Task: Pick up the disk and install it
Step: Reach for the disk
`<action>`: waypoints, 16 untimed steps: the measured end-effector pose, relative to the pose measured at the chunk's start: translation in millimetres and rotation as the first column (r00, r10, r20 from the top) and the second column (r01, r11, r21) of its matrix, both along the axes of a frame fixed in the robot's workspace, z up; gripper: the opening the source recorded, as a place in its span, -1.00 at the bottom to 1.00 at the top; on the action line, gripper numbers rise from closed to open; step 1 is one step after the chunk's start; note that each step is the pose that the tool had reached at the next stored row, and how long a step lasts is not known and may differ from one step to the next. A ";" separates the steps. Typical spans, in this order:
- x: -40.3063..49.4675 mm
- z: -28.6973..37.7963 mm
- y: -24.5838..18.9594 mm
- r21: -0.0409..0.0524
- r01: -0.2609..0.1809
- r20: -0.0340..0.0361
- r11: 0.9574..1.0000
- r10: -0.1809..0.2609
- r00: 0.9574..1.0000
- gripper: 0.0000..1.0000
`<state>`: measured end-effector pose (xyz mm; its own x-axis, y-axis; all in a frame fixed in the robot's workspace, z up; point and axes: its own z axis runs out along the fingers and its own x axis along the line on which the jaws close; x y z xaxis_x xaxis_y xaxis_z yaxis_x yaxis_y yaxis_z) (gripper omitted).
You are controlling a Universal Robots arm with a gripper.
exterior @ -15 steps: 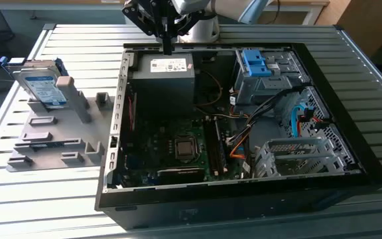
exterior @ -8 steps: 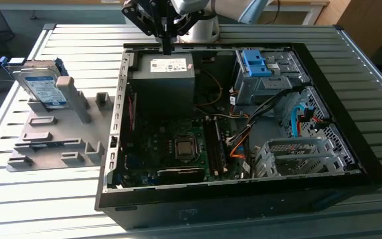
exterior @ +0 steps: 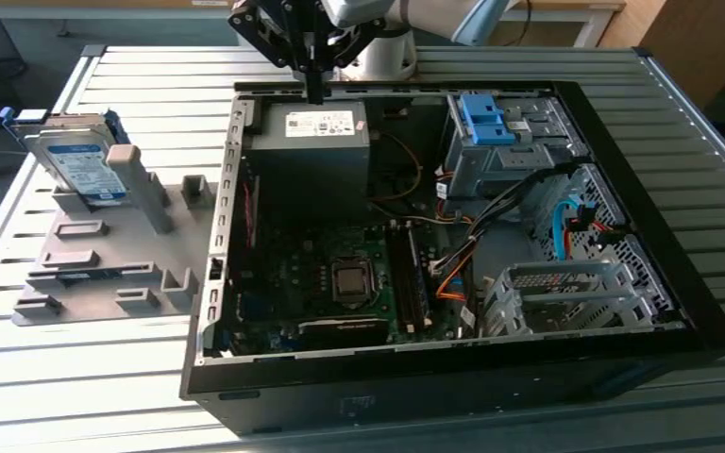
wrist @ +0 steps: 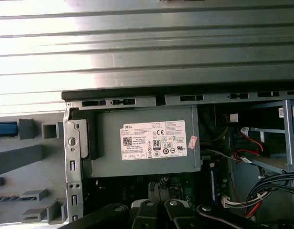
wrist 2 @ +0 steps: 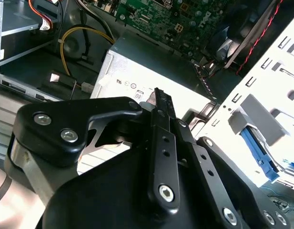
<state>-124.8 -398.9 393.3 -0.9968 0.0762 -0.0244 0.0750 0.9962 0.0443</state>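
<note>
The disk (exterior: 79,162) is a silver drive with a white-and-blue label in a blue frame. It leans upright in a slot of the grey fixture (exterior: 98,260) at the exterior view's left, outside the computer case. My gripper (exterior: 316,92) hangs over the back edge of the open case (exterior: 463,368), just above the grey power-supply box (exterior: 318,142), well to the right of the disk. Its black fingers (wrist 2: 158,102) look pressed together with nothing between them. In the first wrist view the gripper (wrist: 158,207) sits below the power-supply box (wrist: 147,143).
Inside the case lie the motherboard (exterior: 350,283), cable bundles (exterior: 463,255), a drive cage with a blue latch (exterior: 489,121) and a silver perforated bay (exterior: 564,293). The slatted metal table (exterior: 73,377) runs all around. The arm's base (exterior: 388,52) stands behind the case.
</note>
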 end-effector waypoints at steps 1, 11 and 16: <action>-0.1 0.0 0.0 0.000 0.000 0.000 1.000 0.000 1.000 -0.79; -2.2 0.0 0.0 0.000 0.000 0.000 1.000 0.000 1.000 -0.79; -5.1 0.0 -0.1 0.000 0.000 0.000 1.000 0.000 1.000 -0.79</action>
<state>-129.9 -399.0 393.3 -0.9968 0.0762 -0.0244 0.0751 0.9962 0.0443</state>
